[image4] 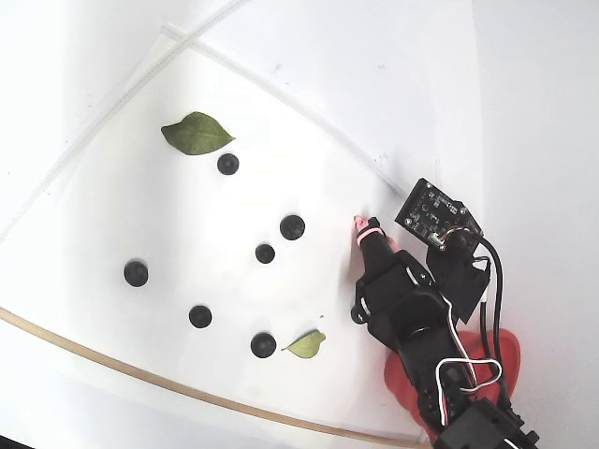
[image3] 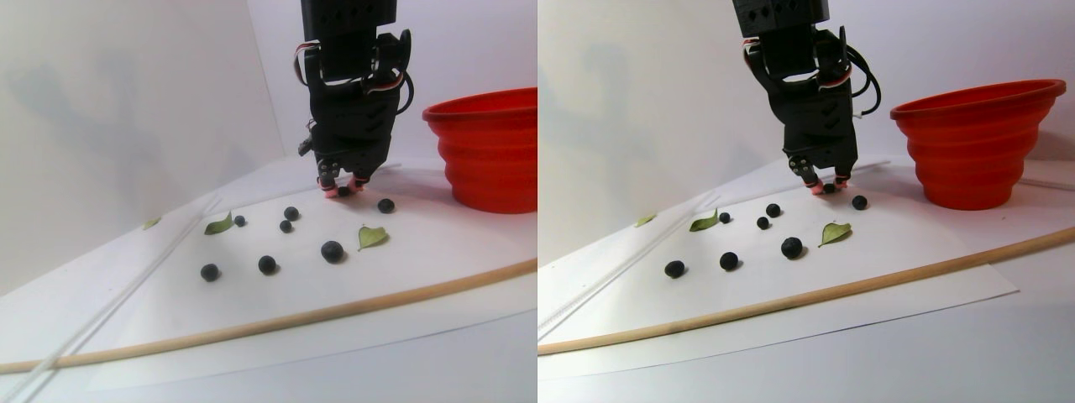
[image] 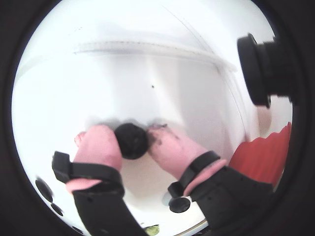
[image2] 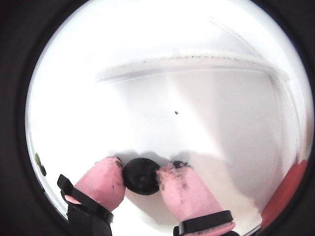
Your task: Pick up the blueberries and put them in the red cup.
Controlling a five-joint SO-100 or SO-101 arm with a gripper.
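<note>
A blueberry (image: 131, 140) sits pinched between the gripper's (image: 132, 142) pink fingertips (image: 101, 145); only the stereo pair shows the red cup (image3: 974, 143) whole.

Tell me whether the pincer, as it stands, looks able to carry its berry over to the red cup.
Probably yes. The pincer is shut on a blueberry, and the red cup stands close beside it in the stereo pair view with only a loose blueberry between them. The cup's rim is well above the pincer, so it would need lifting first.
</note>
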